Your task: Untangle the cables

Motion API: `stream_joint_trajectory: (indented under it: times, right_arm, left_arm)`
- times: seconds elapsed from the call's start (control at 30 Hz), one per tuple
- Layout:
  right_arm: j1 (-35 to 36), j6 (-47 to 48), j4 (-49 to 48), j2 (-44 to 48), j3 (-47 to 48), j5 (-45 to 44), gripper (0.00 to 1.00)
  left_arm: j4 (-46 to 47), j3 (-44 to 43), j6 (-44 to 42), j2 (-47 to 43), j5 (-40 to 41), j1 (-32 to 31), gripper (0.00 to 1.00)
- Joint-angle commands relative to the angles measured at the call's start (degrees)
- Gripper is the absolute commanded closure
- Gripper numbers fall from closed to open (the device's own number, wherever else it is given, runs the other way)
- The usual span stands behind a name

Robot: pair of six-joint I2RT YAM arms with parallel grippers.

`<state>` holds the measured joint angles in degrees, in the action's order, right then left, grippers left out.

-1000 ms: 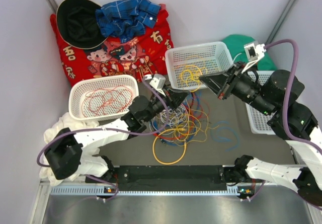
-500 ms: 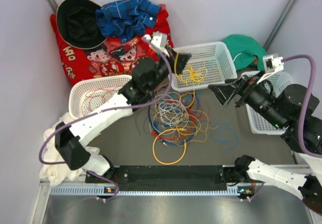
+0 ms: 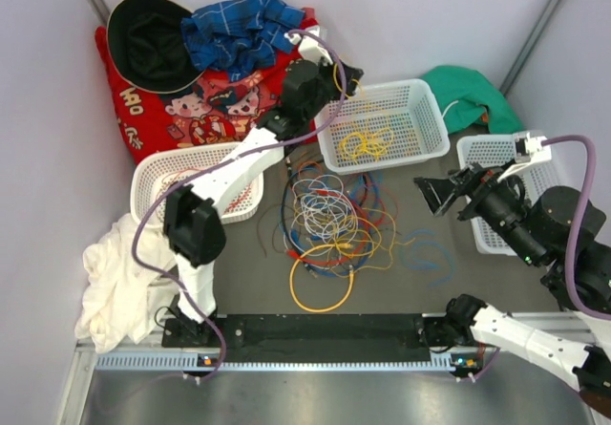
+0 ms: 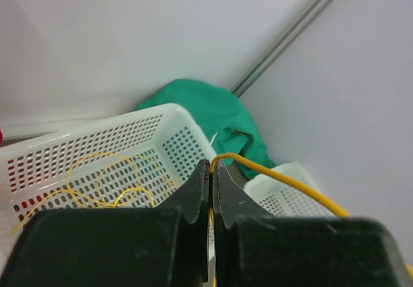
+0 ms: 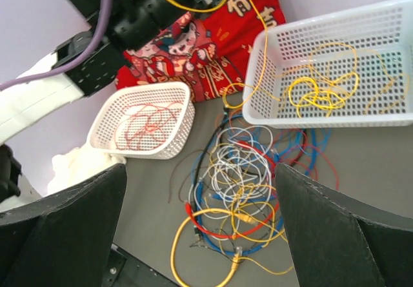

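Observation:
The cables [image 3: 329,220] lie in a tangled heap of yellow, red, blue and grey-white loops mid-table, also seen in the right wrist view [image 5: 239,190]. My left gripper [image 3: 348,72] is stretched far out, above the back left corner of the middle basket [image 3: 420,91]. Its jaws are shut on a thin yellow cable [image 4: 277,178] that arcs off to the right. That yellow cable [image 5: 255,61] trails down toward the middle basket. My right gripper [image 3: 434,194] hovers right of the heap, open and holding nothing [image 5: 200,171].
The middle basket holds yellow cables [image 3: 363,141]. A left basket [image 3: 153,172] holds red cables, and another basket [image 3: 477,148] stands at the right. At the back lie a red cloth [image 3: 220,100], black hat [image 3: 148,38], blue plaid cloth [image 3: 243,29] and green cloth [image 3: 468,91].
My left arm rose from the heap and reached back over the middle basket's corner, pulling a yellow cable up. My right gripper opened and drew back to the right.

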<state>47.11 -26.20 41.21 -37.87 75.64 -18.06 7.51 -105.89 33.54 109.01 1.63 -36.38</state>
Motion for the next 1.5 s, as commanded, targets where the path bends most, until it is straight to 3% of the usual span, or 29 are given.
stream_joint_trajectory:
  times: [0.0, 0.27, 0.3, 0.37, 0.4, 0.43, 0.6, 0.73, 0.97, 1.2, 1.47]
  right_arm:
    - [0.44, -0.35, 1.24, 2.01, -3.11, -3.38, 0.05]
    - [0.44, 2.11, 3.00, 1.13, -5.58, -6.54, 0.05]
    - [0.44, 2.20, 3.00, 0.87, -6.11, -6.81, 0.05]
    - [0.44, 2.55, 2.91, 0.78, -6.64, -7.42, 0.05]
    - [0.44, 2.73, 2.91, 0.60, -6.99, -7.68, 0.04]
    - [0.44, 2.90, 2.91, 0.34, -6.99, -8.38, 0.04]
    - [0.35, 3.78, 0.54, 0.08, -8.75, -8.83, 0.03]
    - [0.35, 3.08, -0.25, -1.07, -8.93, -7.52, 0.02]
    - [0.35, 2.73, -5.78, -4.14, -16.64, 1.96, 0.06]
    - [0.44, -0.17, -14.92, -17.12, -26.41, 11.20, 0.14]
    - [0.35, -0.96, -22.39, -29.45, -27.21, 12.00, 0.16]
  left_arm:
    - [0.58, -7.48, 1.97, 9.34, -1.02, 1.93, 1.00]
    - [-8.38, -28.39, -6.81, 28.60, 7.76, 1.84, 1.00]
    - [-9.52, -29.80, -8.04, 29.67, 9.17, 1.93, 0.90]
    - [-11.02, -31.49, -11.47, 31.08, 12.34, 1.93, 0.60]
    - [-11.37, -31.40, -12.52, 31.09, 13.04, 1.93, 0.13]
    - [-11.64, -30.96, -14.27, 30.91, 13.57, 1.93, 0.01]
    - [-11.29, -26.05, -16.93, 26.53, 16.47, 1.84, 0.01]
    - [-10.15, -15.63, -15.18, 19.24, 19.64, 1.84, 0.01]
    - [-8.04, 8.65, -7.89, -6.04, 21.75, 1.75, 0.01]
    - [-11.81, 36.49, 1.69, -28.39, 19.20, 0.35, 0.01]
    - [-22.62, 51.73, 5.66, -49.40, 17.80, -3.78, 0.01]
